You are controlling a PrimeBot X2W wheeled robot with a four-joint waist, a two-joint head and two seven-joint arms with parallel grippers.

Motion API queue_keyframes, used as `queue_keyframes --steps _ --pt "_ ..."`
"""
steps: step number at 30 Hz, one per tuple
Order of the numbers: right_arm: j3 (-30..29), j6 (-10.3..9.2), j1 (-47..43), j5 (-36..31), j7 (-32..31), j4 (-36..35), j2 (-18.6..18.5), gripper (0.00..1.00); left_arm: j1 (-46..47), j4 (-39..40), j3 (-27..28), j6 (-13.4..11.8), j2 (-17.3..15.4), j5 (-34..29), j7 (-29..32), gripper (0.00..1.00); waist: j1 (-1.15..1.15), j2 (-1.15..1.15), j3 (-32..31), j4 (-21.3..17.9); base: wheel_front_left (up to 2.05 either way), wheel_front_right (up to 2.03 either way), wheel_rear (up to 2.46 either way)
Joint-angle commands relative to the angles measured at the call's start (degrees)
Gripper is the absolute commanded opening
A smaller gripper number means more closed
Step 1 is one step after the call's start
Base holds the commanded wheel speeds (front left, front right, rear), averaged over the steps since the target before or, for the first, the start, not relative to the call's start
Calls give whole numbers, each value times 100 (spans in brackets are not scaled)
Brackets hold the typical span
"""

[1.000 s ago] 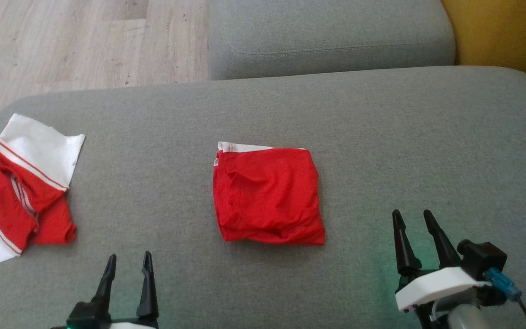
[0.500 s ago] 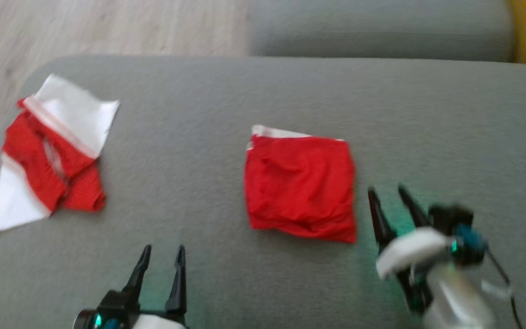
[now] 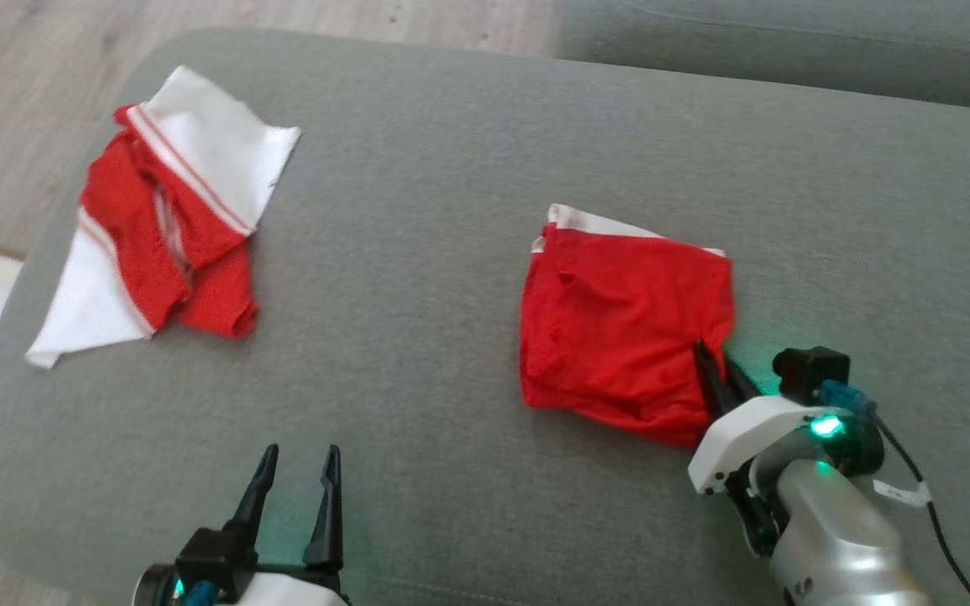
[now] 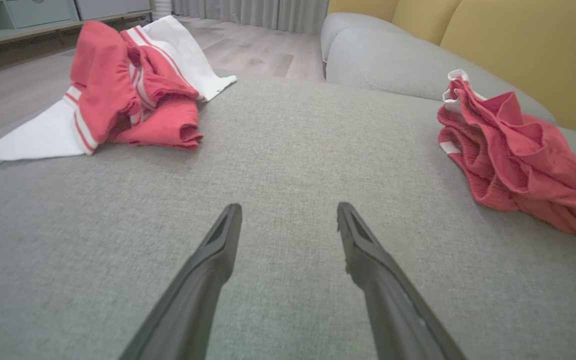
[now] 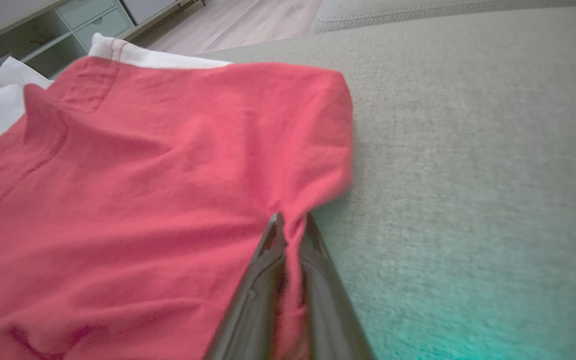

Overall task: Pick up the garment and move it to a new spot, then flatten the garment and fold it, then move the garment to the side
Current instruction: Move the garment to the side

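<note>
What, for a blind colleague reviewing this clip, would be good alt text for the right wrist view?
The right hand is pinched shut on the edge of a folded red garment with white trim, lying on a grey sofa cushion. Bare cushion stretches to the right; wooden floor and pale drawers show at the top.

Grey sofa seat (image 3: 451, 168), yellow back cushions (image 4: 518, 45), lt wood floor (image 3: 47, 34), grey curtains (image 4: 248, 10), cabinet (image 5: 93, 15) w/ drawers

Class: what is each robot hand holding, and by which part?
The right hand pinches the folded red garment at its right edge; the left hand is open, holding nothing.
</note>
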State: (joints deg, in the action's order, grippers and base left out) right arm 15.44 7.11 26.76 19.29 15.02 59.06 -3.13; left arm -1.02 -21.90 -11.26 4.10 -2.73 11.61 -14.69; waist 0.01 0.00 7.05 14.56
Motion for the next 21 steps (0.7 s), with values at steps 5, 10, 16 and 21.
queue_keyframes --steps 5,10,16,21 --pt "265 37 -53 27 -4 -381 25 0 217 307 168 91 -15 12 -31 100 -1 0 -134 -1198 0 0 0" --pt "417 37 -121 164 -4 -740 25 0 417 425 101 165 -15 92 -31 100 -1 0 -70 -2410 0 0 0" --pt "669 37 -215 300 -3 -1031 25 0 645 392 57 232 -15 -1 -31 100 -1 0 91 -3680 0 0 0" --pt "796 37 -234 410 -3 -1243 25 0 748 368 -75 300 -15 10 -31 100 -1 0 257 -4254 0 0 0"
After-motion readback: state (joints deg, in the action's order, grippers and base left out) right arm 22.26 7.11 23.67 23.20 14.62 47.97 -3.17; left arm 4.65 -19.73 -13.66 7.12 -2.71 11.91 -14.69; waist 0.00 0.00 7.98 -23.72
